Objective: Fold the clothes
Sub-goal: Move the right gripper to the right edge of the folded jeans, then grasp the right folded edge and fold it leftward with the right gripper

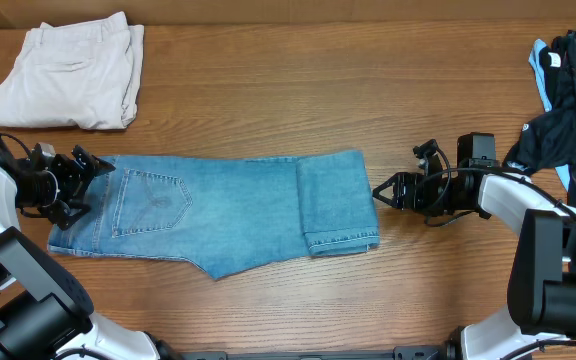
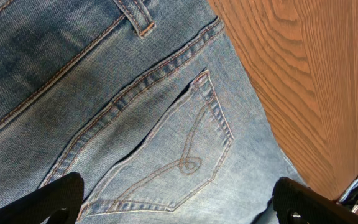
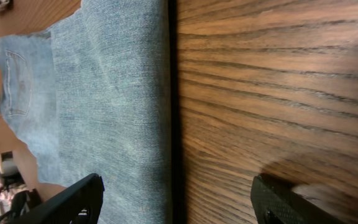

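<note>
The light blue denim jeans (image 1: 228, 210) lie flat across the middle of the table, legs folded back so the hemmed cuffs rest on top at the right. My left gripper (image 1: 86, 180) is open at the waistband end, its fingers spread over the back pocket (image 2: 179, 155). My right gripper (image 1: 383, 192) is open just off the folded right edge of the jeans (image 3: 110, 106), one finger over denim, the other over bare wood.
Folded cream-beige trousers (image 1: 68, 75) lie at the back left. A black garment with white lettering and light blue trim (image 1: 573, 75) lies at the back right, near the right arm. Wooden table (image 1: 288, 90) surrounds the jeans.
</note>
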